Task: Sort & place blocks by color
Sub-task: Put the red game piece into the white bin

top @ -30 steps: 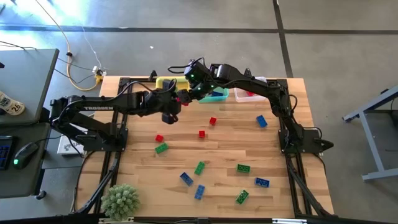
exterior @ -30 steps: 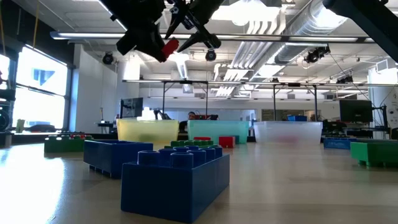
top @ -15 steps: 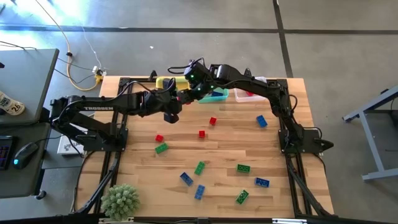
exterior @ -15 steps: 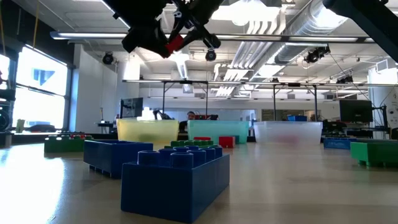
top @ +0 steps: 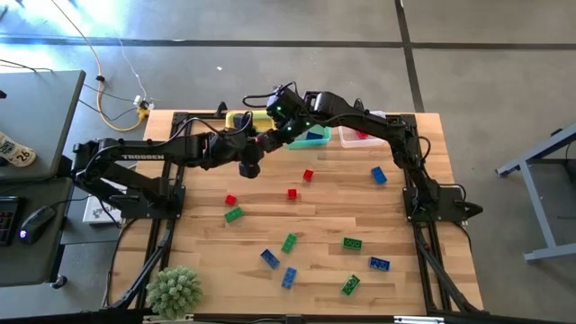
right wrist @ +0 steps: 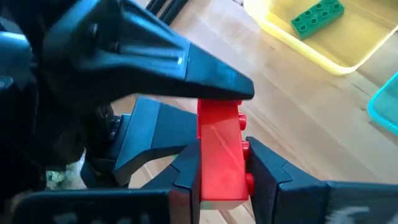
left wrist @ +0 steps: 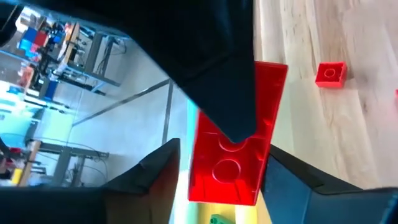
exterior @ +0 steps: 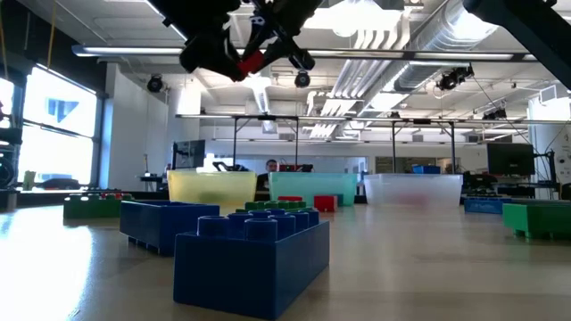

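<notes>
left arm point(top: 135, 155): "TROSSEN" | only the right jaws seemingly clamp red block point(right wrist: 221, 158)

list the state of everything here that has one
red brick: off the table, pinched in the right claw
right claw: shut on the red brick
left claw: at the same brick, opened around it
yellow bin: open, a green brick inside
other bricks: most loose on the table, a blue one in the teal bin, a red one in the white bin
</notes>
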Motion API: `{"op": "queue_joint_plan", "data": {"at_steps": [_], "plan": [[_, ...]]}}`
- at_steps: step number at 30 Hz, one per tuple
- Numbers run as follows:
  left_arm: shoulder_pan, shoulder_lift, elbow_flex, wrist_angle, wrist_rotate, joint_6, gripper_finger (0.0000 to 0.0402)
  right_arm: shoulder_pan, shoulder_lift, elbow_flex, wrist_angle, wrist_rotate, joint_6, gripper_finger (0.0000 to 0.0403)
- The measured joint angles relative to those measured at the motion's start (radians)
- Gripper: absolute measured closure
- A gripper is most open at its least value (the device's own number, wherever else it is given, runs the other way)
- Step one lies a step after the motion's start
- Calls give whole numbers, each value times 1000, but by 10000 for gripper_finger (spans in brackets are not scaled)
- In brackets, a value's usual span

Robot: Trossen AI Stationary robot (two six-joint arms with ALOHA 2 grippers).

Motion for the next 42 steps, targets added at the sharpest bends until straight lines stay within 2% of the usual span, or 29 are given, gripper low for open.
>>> {"op": "queue_joint_plan", "data": {"at_steps": [8, 22, 25, 28, 33, 42], "plan": [[-2, -1, 0, 5, -30, -155, 180, -33, 1, -1, -118, 40, -106, 332], [-3, -1, 0, -118, -53, -425, 179, -122, 1, -1, -473, 408, -294, 331], [-3, -1, 0, -140, -52, -480, 179, -137, 1, -6, -477, 488, -322, 331], [-3, -1, 0, -159, -41, -501, 179, -150, 2, -12, -477, 508, -338, 331], [-3, -1, 0, -190, -20, -531, 179, -155, 1, -77, -479, 600, -342, 330], [-3, -1, 0, -202, 60, -554, 179, -186, 1, -281, -479, 658, -360, 330]]}}
